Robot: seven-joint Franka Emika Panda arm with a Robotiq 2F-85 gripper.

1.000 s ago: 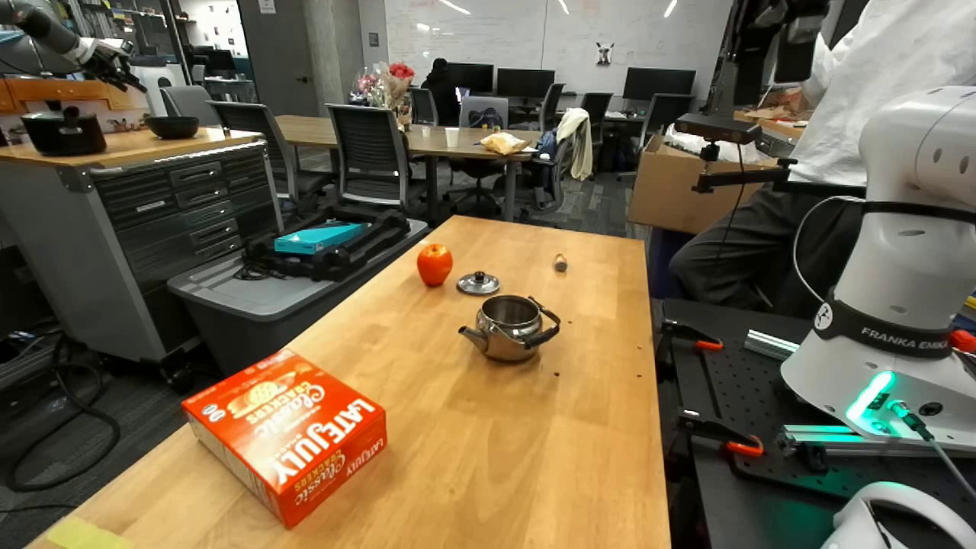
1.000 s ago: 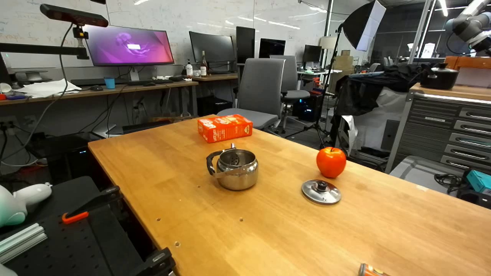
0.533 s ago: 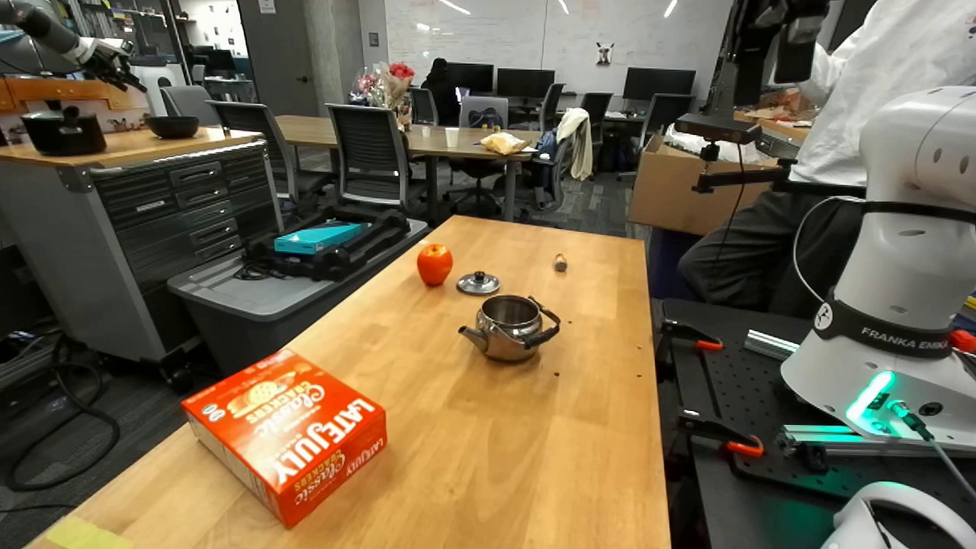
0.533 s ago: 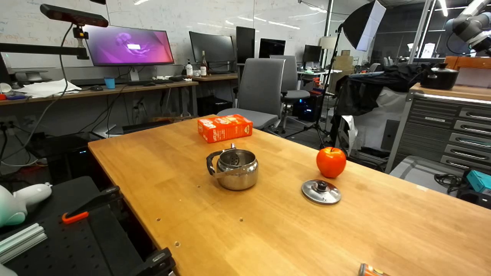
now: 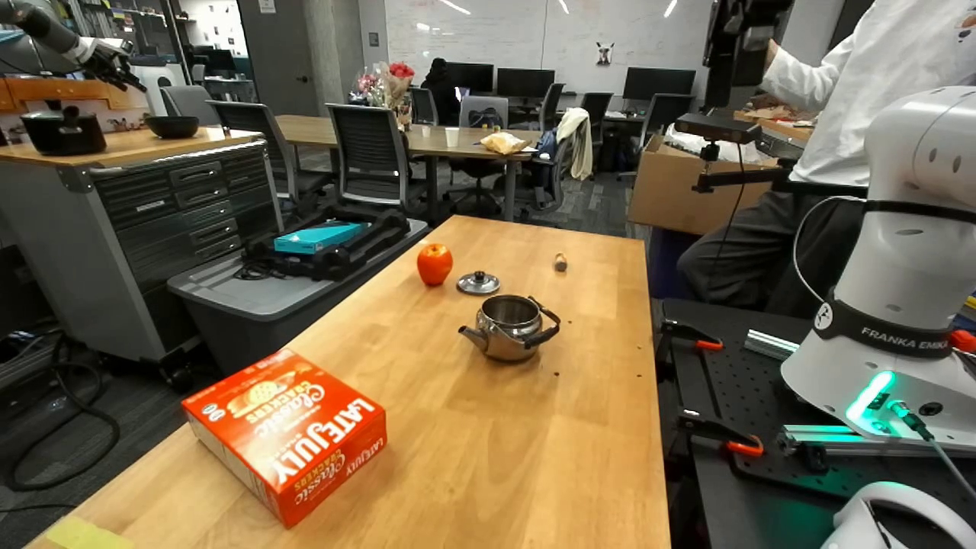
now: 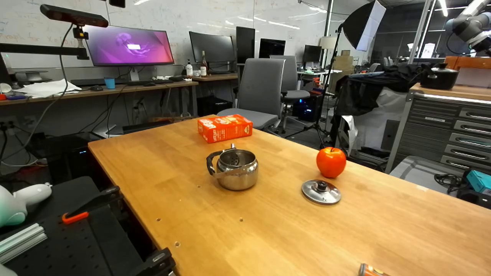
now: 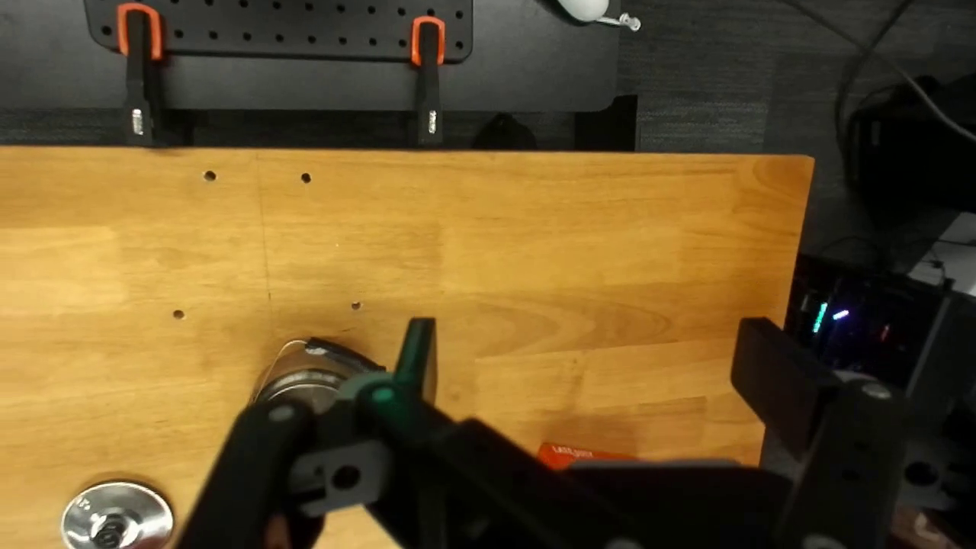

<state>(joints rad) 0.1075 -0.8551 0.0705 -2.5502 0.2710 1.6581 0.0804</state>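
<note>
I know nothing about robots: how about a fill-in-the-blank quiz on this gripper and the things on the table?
With its jaws open, the gripper holds ____.
The lid lies off the metal kettle, on the ____.
The fruit beside the lid is an ____.
The label on the box reads "Classic ____".

Missing words: nothing; table; apple; crackers.
</note>
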